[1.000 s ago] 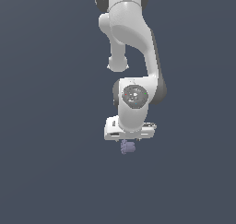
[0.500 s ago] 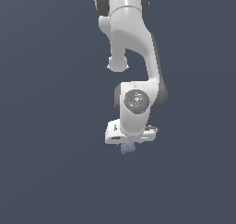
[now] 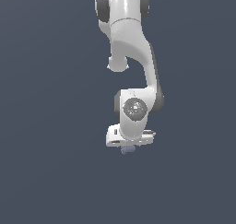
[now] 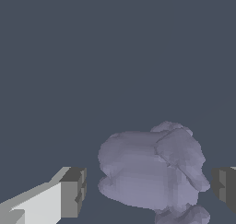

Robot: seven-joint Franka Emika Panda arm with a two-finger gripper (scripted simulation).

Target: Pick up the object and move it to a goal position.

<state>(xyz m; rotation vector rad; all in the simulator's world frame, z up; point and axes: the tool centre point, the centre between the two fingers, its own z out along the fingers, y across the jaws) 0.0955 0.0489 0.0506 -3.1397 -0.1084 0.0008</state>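
Wrist view: object sits between both fingers, touching neither.

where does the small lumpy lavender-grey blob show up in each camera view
Exterior view: the small lumpy lavender-grey blob peeks out just beneath the white gripper, low in the picture, near the middle.
Wrist view: the blob fills the space between the two grey fingertips, with a gap visible on each side.
Shared landmark: the gripper itself, straddling the blob in both views.
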